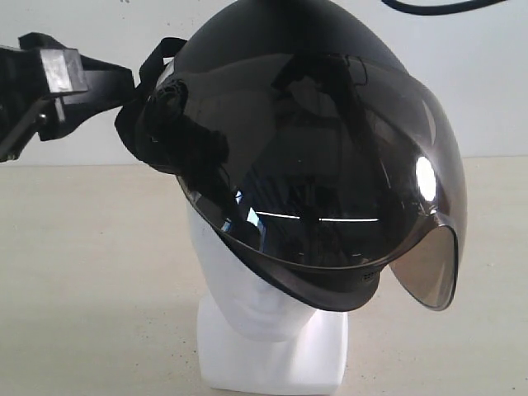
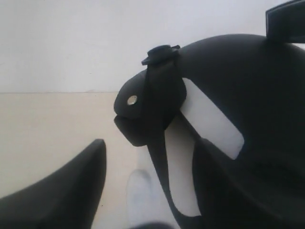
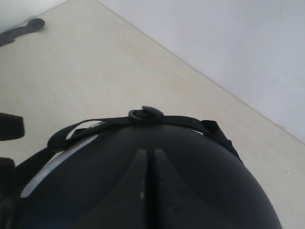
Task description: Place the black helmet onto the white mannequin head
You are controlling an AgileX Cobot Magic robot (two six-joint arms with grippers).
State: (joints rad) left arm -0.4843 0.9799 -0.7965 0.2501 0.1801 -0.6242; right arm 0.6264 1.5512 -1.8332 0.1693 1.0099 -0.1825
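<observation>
The black helmet [image 1: 280, 49] sits tilted over the white mannequin head [image 1: 239, 289], and its smoky visor [image 1: 346, 165] covers the upper face. The head stands on its blocky white base [image 1: 272, 355]. My left gripper [image 1: 103, 78] reaches in from the upper left to the helmet's side strap [image 1: 132, 124]. In the left wrist view that gripper [image 2: 150, 157] stands open around the strap and rim [image 2: 159, 109], with a gap beside one finger [image 2: 62, 191]. My right gripper [image 3: 150, 152] is shut, fingertips together over the helmet's crown [image 3: 190, 181].
A beige table [image 1: 82, 272] runs back to a white wall [image 1: 66, 16]. A black cable [image 1: 437, 8] hangs at the top right of the exterior view. A flat dark object [image 3: 21, 29] lies on the table far off in the right wrist view.
</observation>
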